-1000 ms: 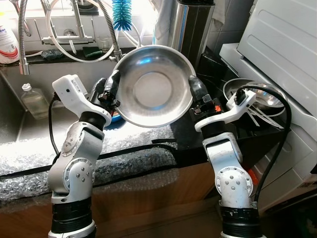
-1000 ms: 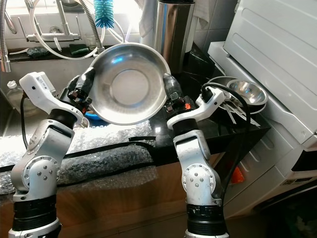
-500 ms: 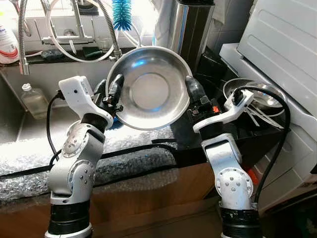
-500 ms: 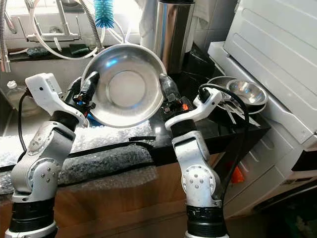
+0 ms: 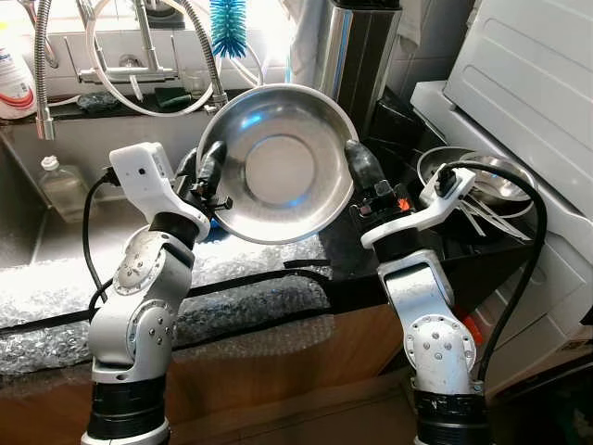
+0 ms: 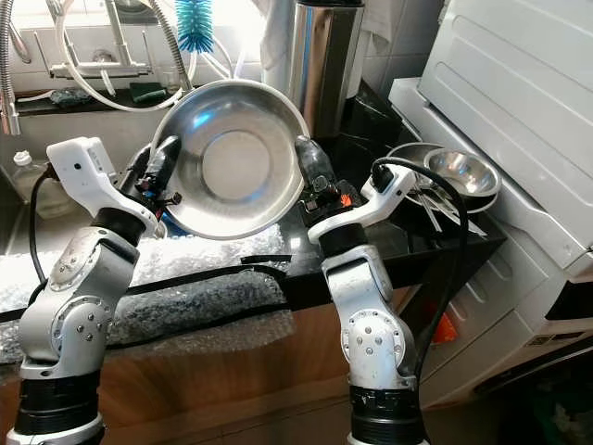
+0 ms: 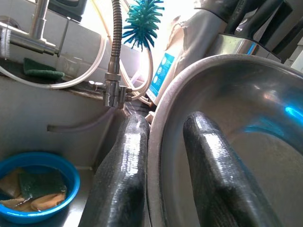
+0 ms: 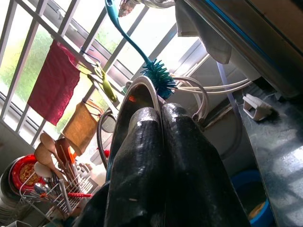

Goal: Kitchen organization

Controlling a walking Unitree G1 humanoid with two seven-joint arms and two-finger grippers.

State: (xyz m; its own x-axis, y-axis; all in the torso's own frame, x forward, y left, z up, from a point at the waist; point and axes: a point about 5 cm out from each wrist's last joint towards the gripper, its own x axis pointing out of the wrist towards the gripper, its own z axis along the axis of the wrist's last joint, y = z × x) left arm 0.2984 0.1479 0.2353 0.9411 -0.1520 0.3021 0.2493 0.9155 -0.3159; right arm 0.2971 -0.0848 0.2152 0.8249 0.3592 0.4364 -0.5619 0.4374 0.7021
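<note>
Steel bowl [image 5: 278,162] held up in the air between both grippers, tilted on edge, hollow side facing the head camera, above the edge of the dark counter [image 5: 417,250].

Left gripper [image 5: 208,167]: on the bowl's left rim. Wrist view shows one black finger [image 7: 215,175] inside the bowl and the other outside, the rim between them but not pinched; gap between the fingers is much wider than the rim's thickness.

Right gripper [image 5: 359,167]: on the bowl's right rim, opposite the left one. In its wrist view the two fingers [image 8: 142,161] lie pressed close side by side, the bowl's rim running along just beside them; cannot tell whether the rim is pinched between them or they merely press against it.

Around the grippers:
- Behind the left gripper, in the sink, a blue basin [image 7: 35,182] with sponges in it.
- Beyond the bowl's top edge, a teal bottle brush [image 5: 228,23] and a coiled faucet hose [image 5: 206,56].
- Right of the right gripper, more steel bowls [image 5: 486,181] stacked on the counter, well apart from it.
- Bubble wrap [image 5: 139,306] lies over the counter edge below the left arm.
</note>
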